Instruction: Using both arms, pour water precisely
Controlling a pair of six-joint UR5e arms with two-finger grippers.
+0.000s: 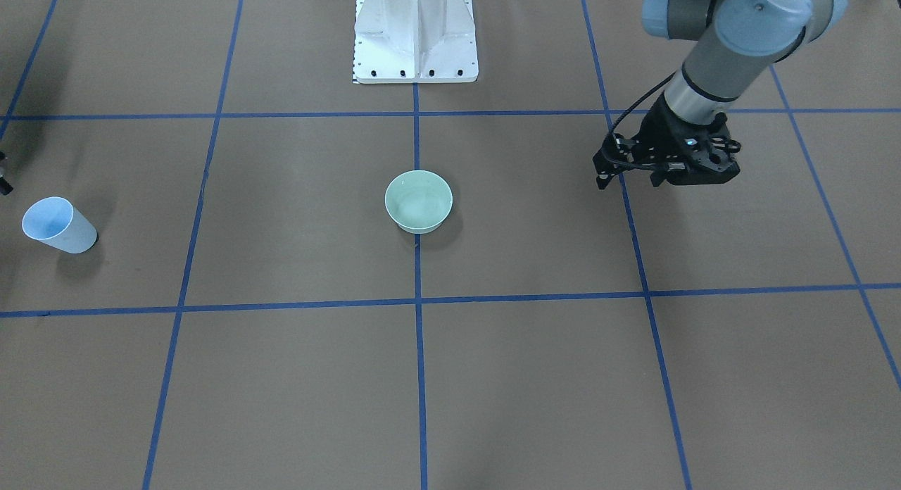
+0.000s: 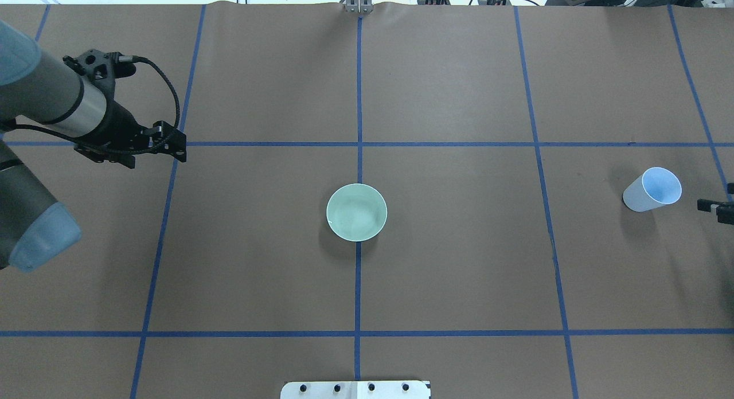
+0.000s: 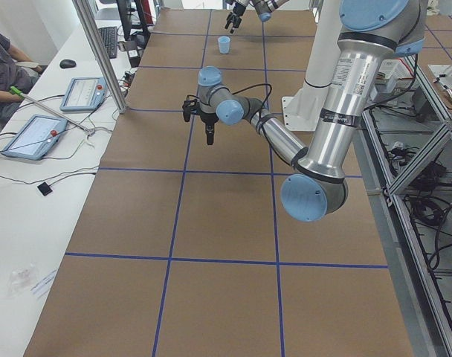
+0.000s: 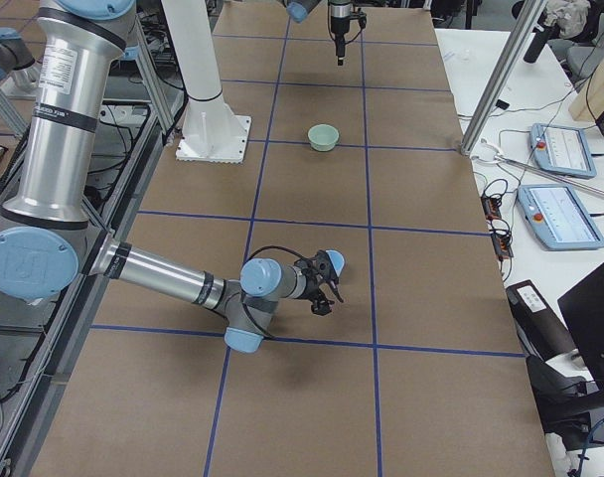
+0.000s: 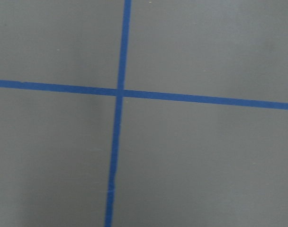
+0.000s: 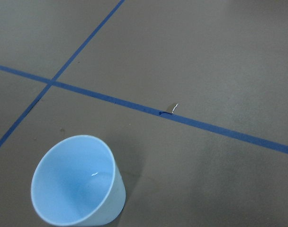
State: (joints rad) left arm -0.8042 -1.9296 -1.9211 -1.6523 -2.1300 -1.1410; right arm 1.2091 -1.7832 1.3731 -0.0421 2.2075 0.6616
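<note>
A light-blue cup (image 2: 652, 190) stands on the table at my right; it also shows in the front view (image 1: 58, 224) and the right wrist view (image 6: 77, 182). A small glint of water (image 6: 94, 175) shows inside it. A mint-green bowl (image 2: 356, 212) sits at the table's centre (image 1: 418, 200); whether it holds water I cannot tell. My right gripper (image 2: 715, 199) is at the view's edge, just right of the cup and apart from it, jaws spread and empty. My left gripper (image 2: 155, 153) hangs open and empty over a tape crossing (image 1: 628, 180), far left of the bowl.
The white pedestal base (image 1: 415, 36) stands at the robot's edge behind the bowl. Blue tape lines (image 5: 119, 92) grid the brown table. Metal posts (image 4: 496, 79) and operator tablets (image 3: 33, 136) stand along the far side, where a person (image 3: 3, 67) sits.
</note>
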